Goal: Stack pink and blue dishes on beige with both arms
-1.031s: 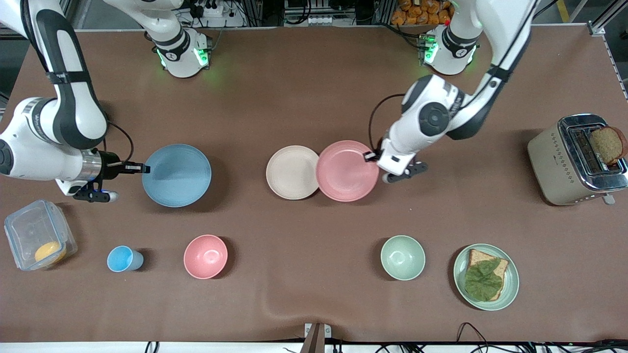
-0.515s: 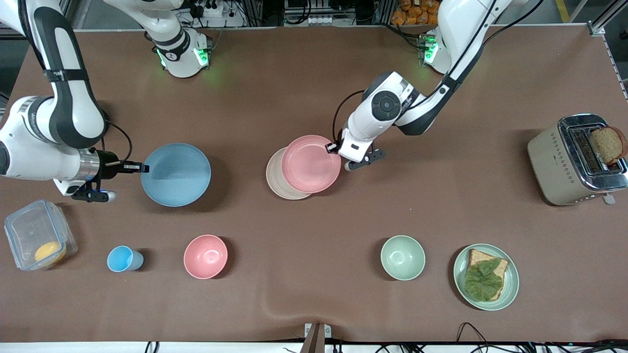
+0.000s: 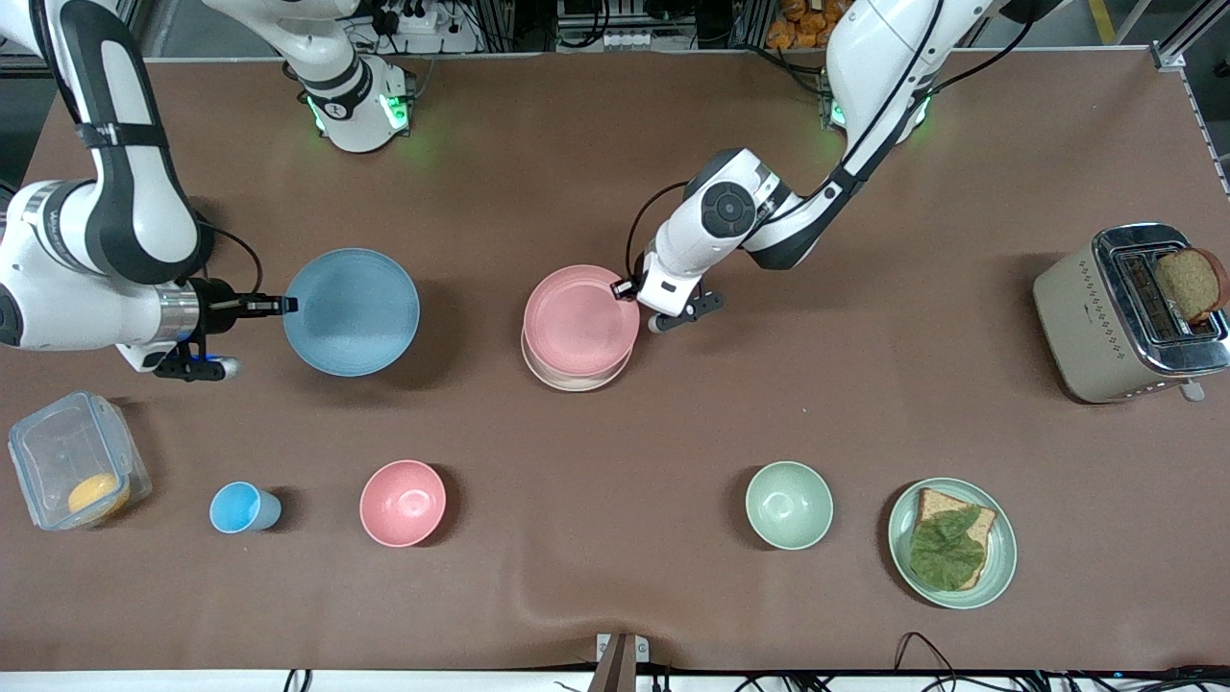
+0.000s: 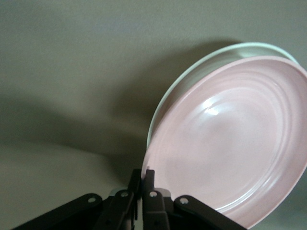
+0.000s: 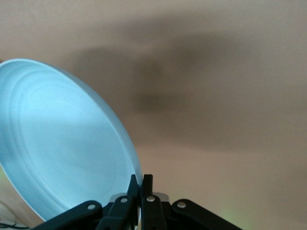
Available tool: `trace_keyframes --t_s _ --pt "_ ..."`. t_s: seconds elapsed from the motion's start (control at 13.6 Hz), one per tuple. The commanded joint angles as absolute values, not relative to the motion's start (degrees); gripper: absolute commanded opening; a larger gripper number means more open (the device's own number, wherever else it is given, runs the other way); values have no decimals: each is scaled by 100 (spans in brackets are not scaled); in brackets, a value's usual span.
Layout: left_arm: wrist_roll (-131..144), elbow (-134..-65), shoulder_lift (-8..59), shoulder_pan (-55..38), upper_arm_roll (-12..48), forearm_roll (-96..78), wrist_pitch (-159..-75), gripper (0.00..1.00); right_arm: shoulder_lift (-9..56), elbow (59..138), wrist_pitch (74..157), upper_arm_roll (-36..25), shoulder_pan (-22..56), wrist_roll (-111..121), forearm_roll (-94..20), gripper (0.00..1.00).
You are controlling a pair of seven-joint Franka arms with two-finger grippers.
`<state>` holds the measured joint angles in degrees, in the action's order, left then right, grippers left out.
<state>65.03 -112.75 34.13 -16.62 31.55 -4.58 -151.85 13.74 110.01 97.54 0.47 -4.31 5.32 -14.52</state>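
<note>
The pale pink plate point(image 3: 579, 320) hangs almost squarely over the cream-beige plate point(image 3: 577, 379), of which only a thin crescent shows. My left gripper point(image 3: 625, 287) is shut on the pink plate's rim. In the left wrist view the pink plate point(image 4: 235, 139) fills the right half of the frame with the beige plate's edge point(image 4: 211, 60) under it, and the left gripper point(image 4: 144, 176) pinches the rim. My right gripper point(image 3: 286, 306) is shut on the rim of the light blue plate point(image 3: 352, 311), held above the table toward the right arm's end. The blue plate point(image 5: 57, 143) and right gripper point(image 5: 140, 181) show in the right wrist view.
Nearer the front camera stand a clear lidded box point(image 3: 77, 461) with something orange, a small blue cup point(image 3: 240, 507), a pink bowl point(image 3: 403, 503), a green bowl point(image 3: 789, 505) and a mint-green plate point(image 3: 999, 567) with bread and lettuce. A toaster point(image 3: 1119, 312) sits at the left arm's end.
The left arm carried the pink plate sideways from beside the beige plate to over it. The right arm kept the blue plate held above the table.
</note>
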Motion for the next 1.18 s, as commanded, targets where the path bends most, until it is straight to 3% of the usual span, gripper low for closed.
trace_keyframes --t_s 0.0,0.52,0.59,0.66,0.88,1.1 --pt "6548 -10960 3682 -1793 3067 -378 -15249 0 1274 11021 9537 53 -264 483 -1591 0" --pt "6565 -10784 3841 -2056 2795 -316 -15240 1 1292 11074 9588 44 570 -622 -2100 0" --pt "6565 -10784 3841 -2057 2778 -316 -15240 41 1283 11100 9641 44 693 -755 -2161 0" --pt "6565 -10775 3841 -2057 2769 -316 -15240 97 1275 11196 9729 44 773 -860 -2223 0" --pt "6583 -10731 3474 -1952 2751 -308 -15162 100 1134 11521 10097 44 940 -879 -2486 0" --pt "6513 -10635 2508 -1487 2646 -2 -14102 100 1125 11741 10676 44 1430 -1360 -2540 0"
